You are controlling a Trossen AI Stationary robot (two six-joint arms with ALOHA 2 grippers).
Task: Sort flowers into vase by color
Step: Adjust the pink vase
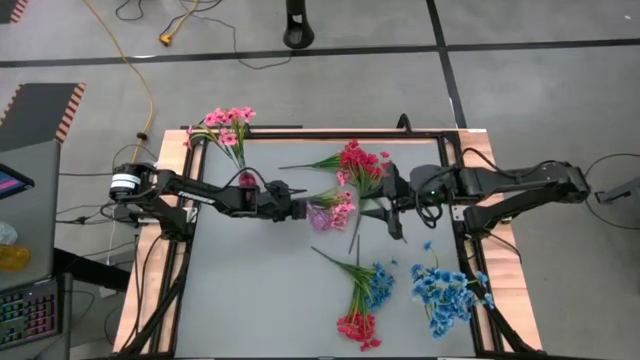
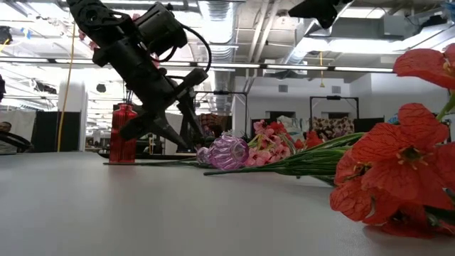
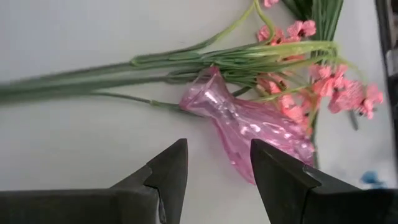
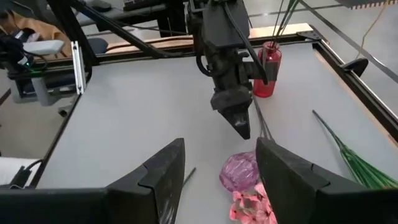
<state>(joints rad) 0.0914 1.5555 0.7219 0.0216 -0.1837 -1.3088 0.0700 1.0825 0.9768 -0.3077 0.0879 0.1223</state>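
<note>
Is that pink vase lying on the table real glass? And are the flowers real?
The pink vase looks like clear, shiny glass or hard plastic. Light glints off it and you can see through it, but looks alone cannot say which. The pink flowers beside it seem fake: their green stems look stiff and smooth like plastic, and the petals look like thin cloth.

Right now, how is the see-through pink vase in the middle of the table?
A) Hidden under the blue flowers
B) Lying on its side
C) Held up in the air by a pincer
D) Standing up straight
B: the pink vase lies on its side on the table beside a pink flower sprig, with the left pincer open just short of it, not gripping it.
</note>
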